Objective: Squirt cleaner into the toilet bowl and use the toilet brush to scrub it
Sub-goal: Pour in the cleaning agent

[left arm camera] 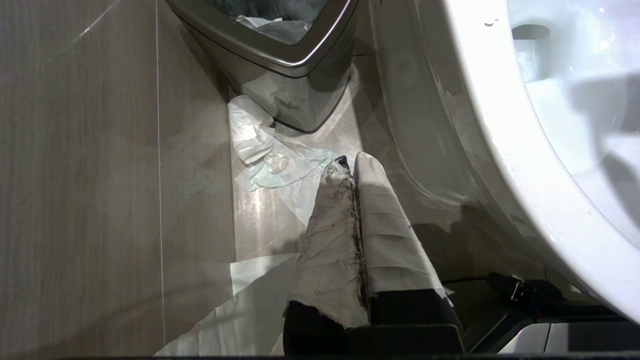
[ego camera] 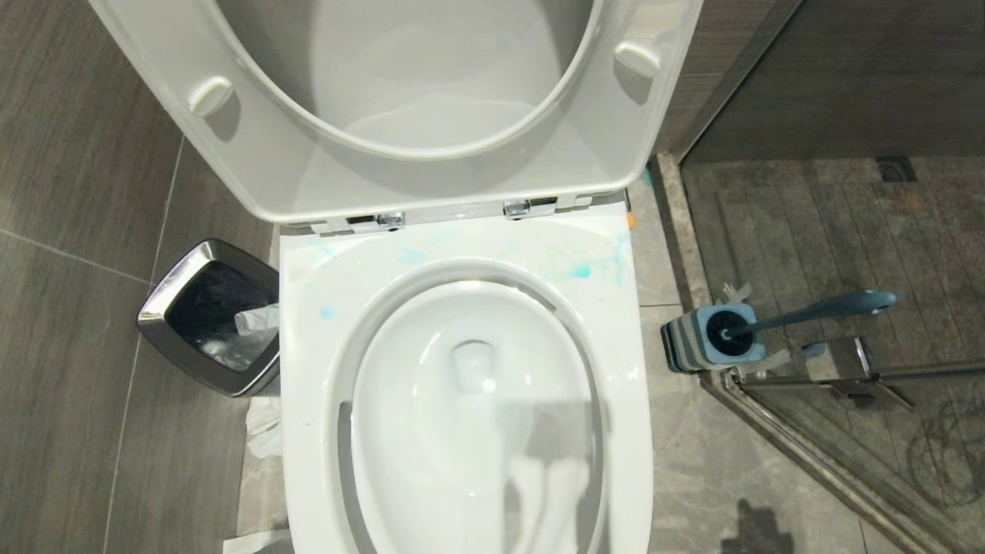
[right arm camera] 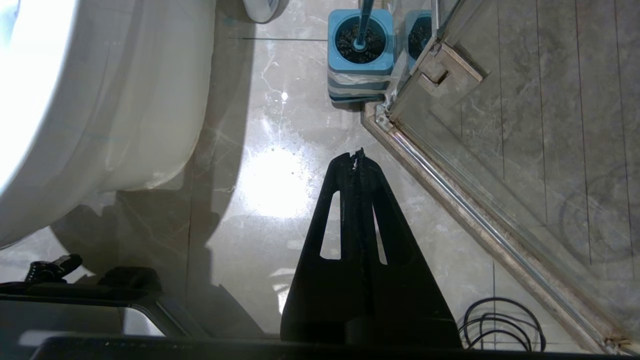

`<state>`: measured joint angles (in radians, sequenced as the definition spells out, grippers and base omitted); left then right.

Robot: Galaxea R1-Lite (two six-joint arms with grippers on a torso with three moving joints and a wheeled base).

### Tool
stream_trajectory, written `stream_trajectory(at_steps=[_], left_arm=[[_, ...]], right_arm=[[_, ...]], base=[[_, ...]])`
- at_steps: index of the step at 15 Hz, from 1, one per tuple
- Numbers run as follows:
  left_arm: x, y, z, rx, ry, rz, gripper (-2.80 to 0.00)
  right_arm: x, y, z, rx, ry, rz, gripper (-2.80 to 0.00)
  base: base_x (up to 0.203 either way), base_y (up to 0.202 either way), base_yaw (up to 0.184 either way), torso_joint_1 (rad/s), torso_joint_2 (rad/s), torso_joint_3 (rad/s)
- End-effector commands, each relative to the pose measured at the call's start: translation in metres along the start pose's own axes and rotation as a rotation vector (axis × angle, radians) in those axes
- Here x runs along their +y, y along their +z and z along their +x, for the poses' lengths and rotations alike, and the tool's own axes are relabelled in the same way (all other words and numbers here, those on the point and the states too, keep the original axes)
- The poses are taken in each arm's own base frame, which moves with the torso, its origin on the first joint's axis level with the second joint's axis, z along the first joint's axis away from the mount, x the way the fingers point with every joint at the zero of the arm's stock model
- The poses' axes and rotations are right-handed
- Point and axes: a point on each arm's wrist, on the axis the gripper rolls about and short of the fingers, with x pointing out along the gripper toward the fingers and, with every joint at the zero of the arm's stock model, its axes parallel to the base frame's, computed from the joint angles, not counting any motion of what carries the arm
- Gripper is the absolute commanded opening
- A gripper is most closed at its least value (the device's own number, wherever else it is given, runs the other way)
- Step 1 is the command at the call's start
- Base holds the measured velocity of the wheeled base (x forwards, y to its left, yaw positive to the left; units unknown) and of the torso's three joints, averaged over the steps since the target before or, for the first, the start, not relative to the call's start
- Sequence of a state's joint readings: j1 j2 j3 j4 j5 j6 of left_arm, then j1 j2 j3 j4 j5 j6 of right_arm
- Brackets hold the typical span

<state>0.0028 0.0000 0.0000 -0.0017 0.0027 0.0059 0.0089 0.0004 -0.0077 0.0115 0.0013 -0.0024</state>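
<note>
Left wrist view: the left gripper [left arm camera: 350, 165] hung above the floor, its two white-wrapped fingers [left arm camera: 382, 220] pressed together, holding nothing, beside one toilet bowl [left arm camera: 505, 150] and one steel-rimmed bin [left arm camera: 280, 50], with crumpled tissue [left arm camera: 270, 150] on the tiles. The right gripper [right arm camera: 357, 160] had two black fingers, also together and empty. One toilet brush [ego camera: 816, 312] stood in its holder [ego camera: 696, 346] right of the bowl. Teal smears [ego camera: 581, 271] marked the rim. No writing was readable.

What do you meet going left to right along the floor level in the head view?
Steel-rimmed waste bin → toilet bowl → toilet brush standing in its square grey-blue holder → glass shower door frame.
</note>
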Motion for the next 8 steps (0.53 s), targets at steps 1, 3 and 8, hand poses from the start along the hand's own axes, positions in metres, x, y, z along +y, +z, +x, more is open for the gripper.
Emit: stream_trajectory(at_steps=[1,3,8], left_arm=[[0.0000,0.0000,0.0001,0.002,0.001,0.002,-2.80],[0.0000,0.0004,0.0000,0.000,0.001,0.002,-2.80],[0.0000,0.0000,0.0001,0.001,0.001,0.002,-2.80]], right_arm=[[0.0000,-0.0001,0.0001,0.002,0.001,-0.001,-2.80],[0.0000,-0.0001,0.0001,0.002,0.001,-0.001,-2.80],[0.0000,-0.0001,0.0001,0.002,0.001,-0.001,-2.80]], base=[[0.000,0.000,0.000,-0.001,0.00,-0.080],[0.000,0.000,0.000,-0.002,0.00,-0.150],[0.000,0.000,0.000,0.000,0.00,-0.145]])
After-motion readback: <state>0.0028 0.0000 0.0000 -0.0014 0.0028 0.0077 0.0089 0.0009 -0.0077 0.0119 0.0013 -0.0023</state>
